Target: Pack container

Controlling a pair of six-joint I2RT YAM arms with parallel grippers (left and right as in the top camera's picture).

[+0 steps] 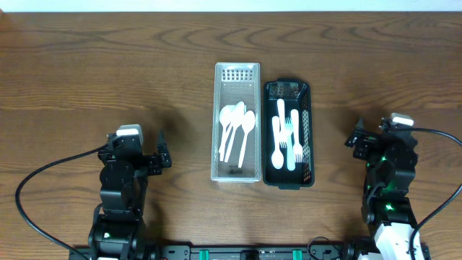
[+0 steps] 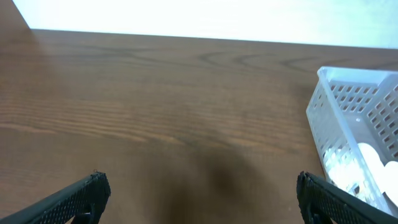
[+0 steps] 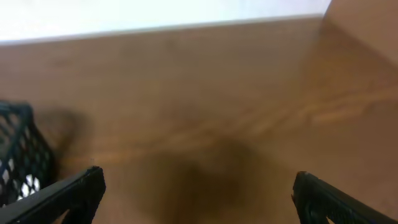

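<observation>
Mostly sorted by kind: the white bin [image 1: 237, 72] at mid-surface [image 1: 108, 65] holds the spoons [image 1: 236, 130], and the black bin [image 1: 309, 130] just right of it holds the forks [image 1: 286, 139] and a spoon. No loose cutlery shows, so packing looks done. Left arm [image 1: 123, 180] and right arm [image 1: 390, 173] sit near, well apart from the bins. The left jaws and right jaws are spread wide and empty, with nothing in their way.

Overhead: bright, even, diffuse light. Brown wood-grain surface [image 1: 108, 65] sharp, with faint soft shadows at near left and near right.

Left wrist view: far background blown out white. Broad soft shadow near centre. White perforated plastic basket [image 2: 348, 118] at right is crisp and slightly overexposed.

Right wrist view: soft throughout, warm cast. Black mesh basket [image 3: 18, 155] at left is blurred. Dark shadow smudge near centre.
</observation>
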